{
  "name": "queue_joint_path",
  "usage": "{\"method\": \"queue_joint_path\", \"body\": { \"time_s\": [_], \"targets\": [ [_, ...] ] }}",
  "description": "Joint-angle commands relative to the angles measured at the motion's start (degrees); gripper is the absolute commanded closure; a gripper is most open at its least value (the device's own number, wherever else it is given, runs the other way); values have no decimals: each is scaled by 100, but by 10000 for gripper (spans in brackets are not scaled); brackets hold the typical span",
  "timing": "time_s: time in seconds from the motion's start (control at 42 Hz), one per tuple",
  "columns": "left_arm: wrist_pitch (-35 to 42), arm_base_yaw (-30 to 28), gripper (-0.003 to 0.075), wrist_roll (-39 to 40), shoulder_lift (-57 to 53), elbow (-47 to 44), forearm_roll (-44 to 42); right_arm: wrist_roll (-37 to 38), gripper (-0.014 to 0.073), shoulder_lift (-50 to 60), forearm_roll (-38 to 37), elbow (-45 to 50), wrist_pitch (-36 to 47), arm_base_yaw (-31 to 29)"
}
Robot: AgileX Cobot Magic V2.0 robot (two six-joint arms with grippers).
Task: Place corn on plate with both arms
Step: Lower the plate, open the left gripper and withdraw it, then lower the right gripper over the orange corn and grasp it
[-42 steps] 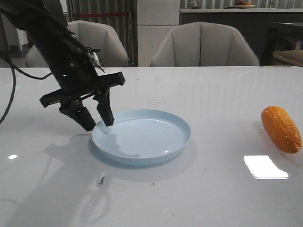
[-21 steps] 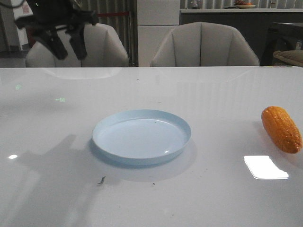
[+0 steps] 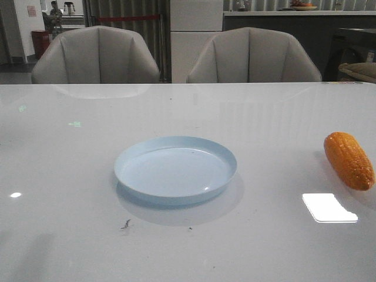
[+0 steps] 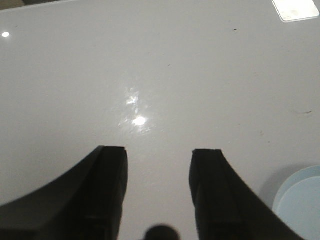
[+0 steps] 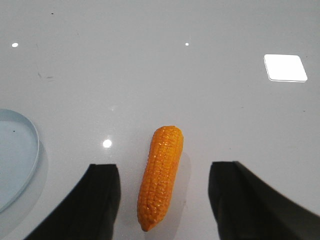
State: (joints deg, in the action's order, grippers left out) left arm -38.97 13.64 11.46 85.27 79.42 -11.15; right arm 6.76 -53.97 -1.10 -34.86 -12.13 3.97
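Item: round, shallow, pale blue plastic plate [image 3: 175,170], mid-table, empty. Item: orange, tapered, bumpy toy corn cob [image 3: 349,160], lying flat at the table's right edge, well apart from the plate.

Change: left gripper [image 4: 159,165], a second ago at the plate's left rim, has withdrawn out of the front view; fingers spread, empty.

Right gripper [image 5: 165,187]: fingers released, high above the table and the corn.

Judgement: plate positioned; corn pickup next.

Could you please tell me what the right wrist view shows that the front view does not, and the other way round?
Only the right wrist view shows the right gripper, open, its fingers high above the corn. Only the front view shows the whole plate, empty, and two chairs beyond the table. Both show the corn lying on the table, apart from the plate.
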Motion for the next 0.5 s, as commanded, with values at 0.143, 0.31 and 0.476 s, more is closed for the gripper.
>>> {"method": "queue_joint_path", "body": {
  "time_s": [0.143, 0.31, 0.476],
  "targets": [
    [1690, -821, 356, 179, -1775, -2413, -393, -27, 95, 39, 0, -196, -69, 10],
    [1917, -1119, 356, 179, -2557, -3221, -382, -27, 95, -200, -29, -488, -586, 10],
    [1829, -1119, 356, 179, -3040, -3315, -324, -27, 95, -961, -29, -1482, -1396, 10]
  ]
}}
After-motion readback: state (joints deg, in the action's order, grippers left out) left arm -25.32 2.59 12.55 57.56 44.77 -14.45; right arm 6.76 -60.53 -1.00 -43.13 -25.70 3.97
